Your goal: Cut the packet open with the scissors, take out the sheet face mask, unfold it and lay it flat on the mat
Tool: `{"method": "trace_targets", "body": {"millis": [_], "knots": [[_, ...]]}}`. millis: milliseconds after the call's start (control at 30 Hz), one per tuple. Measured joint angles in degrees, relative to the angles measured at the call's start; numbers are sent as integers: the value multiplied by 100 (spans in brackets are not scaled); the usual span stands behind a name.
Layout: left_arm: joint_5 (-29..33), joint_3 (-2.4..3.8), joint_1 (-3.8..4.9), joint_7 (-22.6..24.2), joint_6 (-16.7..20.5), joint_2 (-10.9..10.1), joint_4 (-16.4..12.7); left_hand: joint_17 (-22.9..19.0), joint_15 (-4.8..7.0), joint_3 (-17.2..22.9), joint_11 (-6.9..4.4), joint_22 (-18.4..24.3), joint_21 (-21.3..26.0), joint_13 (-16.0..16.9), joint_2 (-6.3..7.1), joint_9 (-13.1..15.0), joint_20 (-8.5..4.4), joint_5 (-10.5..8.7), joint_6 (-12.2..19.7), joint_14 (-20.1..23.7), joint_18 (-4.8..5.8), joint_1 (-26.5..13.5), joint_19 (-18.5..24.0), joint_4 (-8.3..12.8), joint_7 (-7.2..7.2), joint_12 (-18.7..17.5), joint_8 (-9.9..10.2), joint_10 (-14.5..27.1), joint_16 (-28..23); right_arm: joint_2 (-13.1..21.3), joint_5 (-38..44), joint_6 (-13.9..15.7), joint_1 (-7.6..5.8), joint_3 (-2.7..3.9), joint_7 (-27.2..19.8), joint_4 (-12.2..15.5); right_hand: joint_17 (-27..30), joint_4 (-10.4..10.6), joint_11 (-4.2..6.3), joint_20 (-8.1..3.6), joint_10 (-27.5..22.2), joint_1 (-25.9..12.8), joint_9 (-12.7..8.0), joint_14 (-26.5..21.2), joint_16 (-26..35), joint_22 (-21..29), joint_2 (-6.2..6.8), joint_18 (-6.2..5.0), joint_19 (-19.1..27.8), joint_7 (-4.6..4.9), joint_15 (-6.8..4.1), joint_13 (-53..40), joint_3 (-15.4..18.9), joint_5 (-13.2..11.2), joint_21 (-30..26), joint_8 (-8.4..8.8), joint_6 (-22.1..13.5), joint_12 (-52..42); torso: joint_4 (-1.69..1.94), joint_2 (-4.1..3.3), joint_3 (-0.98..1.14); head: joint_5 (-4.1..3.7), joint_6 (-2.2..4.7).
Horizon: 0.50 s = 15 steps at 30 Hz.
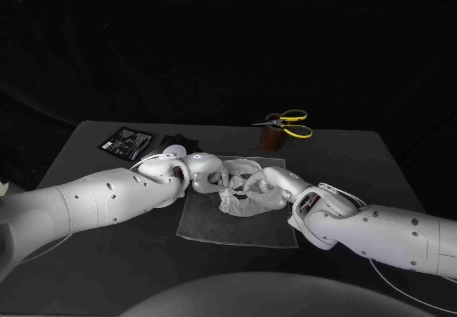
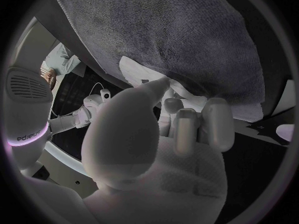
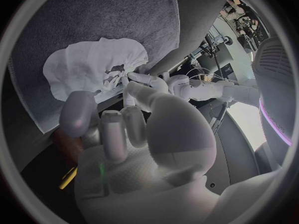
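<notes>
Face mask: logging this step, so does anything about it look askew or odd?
Yes. The sheet face mask is held crumpled in folds above the mat, not spread flat; the left hand pinches its edge.

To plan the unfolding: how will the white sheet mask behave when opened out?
Probably floppy: the white sheet face mask hangs crumpled above the grey cloth mat. Its thin, holed sheet may tear or cling to itself.

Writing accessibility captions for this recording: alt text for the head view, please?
The left hand pinches a crumpled white sheet mask held above a grey mat in the middle of a black table, with the right hand at its other edge. Behind them, yellow-handled scissors stand in a brown holder on the right, and the black packet lies on the left.
</notes>
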<state>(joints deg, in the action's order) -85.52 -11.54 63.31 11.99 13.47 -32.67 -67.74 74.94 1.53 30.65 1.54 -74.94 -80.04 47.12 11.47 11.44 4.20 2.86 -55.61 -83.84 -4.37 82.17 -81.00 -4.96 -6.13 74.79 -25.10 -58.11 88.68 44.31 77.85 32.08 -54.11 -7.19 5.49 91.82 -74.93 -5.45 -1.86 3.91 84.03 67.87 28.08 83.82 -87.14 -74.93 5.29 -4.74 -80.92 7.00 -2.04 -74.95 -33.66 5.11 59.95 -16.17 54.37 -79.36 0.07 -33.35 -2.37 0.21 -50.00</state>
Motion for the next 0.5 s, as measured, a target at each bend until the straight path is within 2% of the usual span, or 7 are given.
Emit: {"method": "trace_targets", "body": {"millis": [100,500], "knots": [[-1,1,1,-29,-7,15,2,0,0,36,-7,-1,-23,48,-62,22,-2,0,-76,0,1,15,-26,-1,13,31,-36,-47,0,0,0,-1,0,0,0,1,-2,0,0,0,0,0,0,0,0,2,0,0,0,0,0,0,0,0,0,0,0,0,-1,1,0,-4,0],[-4,2,2,-71,0,9,-19,0,0,67,-50,-2,-64,173,-146,42,-20,-1,-205,0,0,11,-60,-2,41,58,-136,-173,23,4,0,-5,0,0,4,3,-2,0,1,0,-1,0,-4,0,2,2,0,0,0,-7,0,5,0,0,0,0,7,0,0,1,0,-13,0]]}}
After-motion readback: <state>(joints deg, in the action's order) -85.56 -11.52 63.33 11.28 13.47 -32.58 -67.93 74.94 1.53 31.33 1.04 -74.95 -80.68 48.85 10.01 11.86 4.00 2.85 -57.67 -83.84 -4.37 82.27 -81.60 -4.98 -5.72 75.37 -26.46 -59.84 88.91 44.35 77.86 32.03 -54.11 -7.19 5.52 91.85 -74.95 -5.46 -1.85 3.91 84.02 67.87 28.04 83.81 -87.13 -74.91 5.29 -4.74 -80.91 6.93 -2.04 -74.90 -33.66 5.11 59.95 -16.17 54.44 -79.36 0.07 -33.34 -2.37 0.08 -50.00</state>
